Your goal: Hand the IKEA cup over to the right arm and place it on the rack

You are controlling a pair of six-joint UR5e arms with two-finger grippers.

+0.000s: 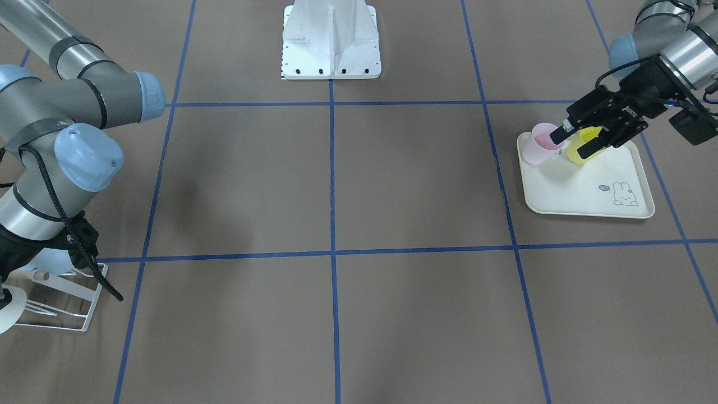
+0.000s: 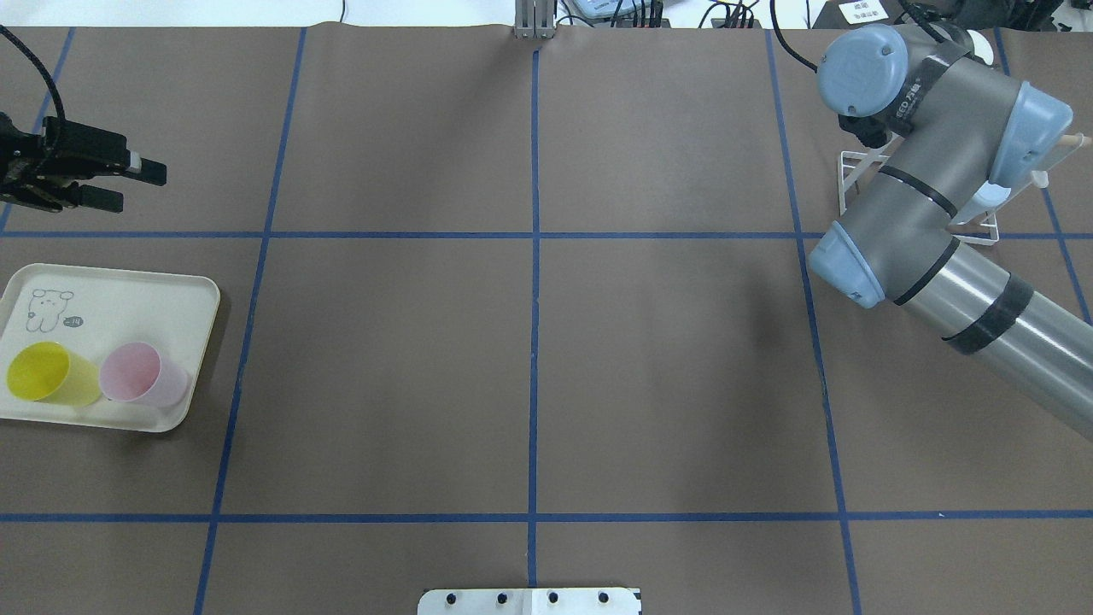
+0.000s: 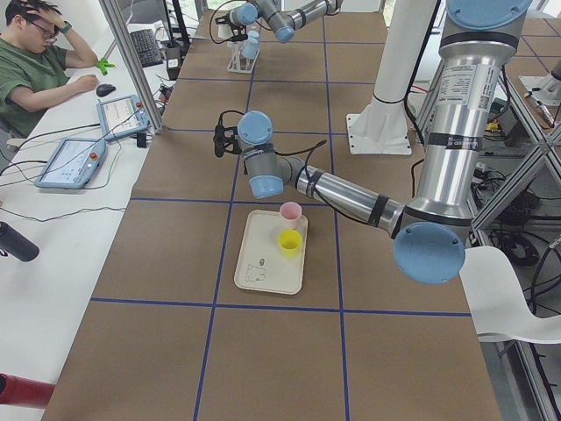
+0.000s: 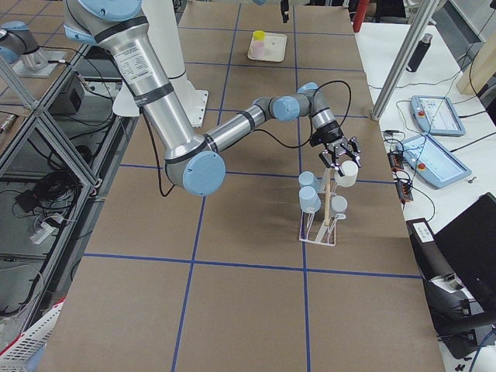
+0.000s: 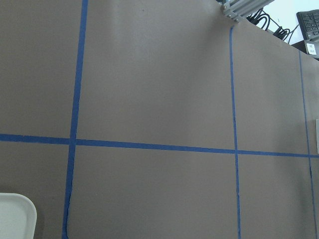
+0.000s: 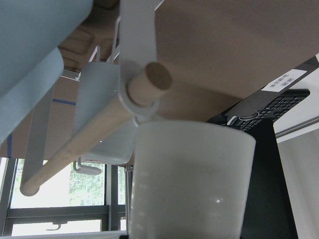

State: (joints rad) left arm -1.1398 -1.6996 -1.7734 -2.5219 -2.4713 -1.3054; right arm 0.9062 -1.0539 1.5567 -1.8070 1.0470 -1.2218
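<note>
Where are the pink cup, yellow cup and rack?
pink cup (image 2: 130,372): overhead view, inside its mouth.
yellow cup (image 2: 38,371): overhead view, inside its mouth.
rack (image 6: 89,134): right wrist view, wooden rod.

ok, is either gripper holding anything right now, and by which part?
The right gripper holds a white cup by its upper end, beside the rack; exact finger contact is hidden. The left gripper is open, empty.
</note>
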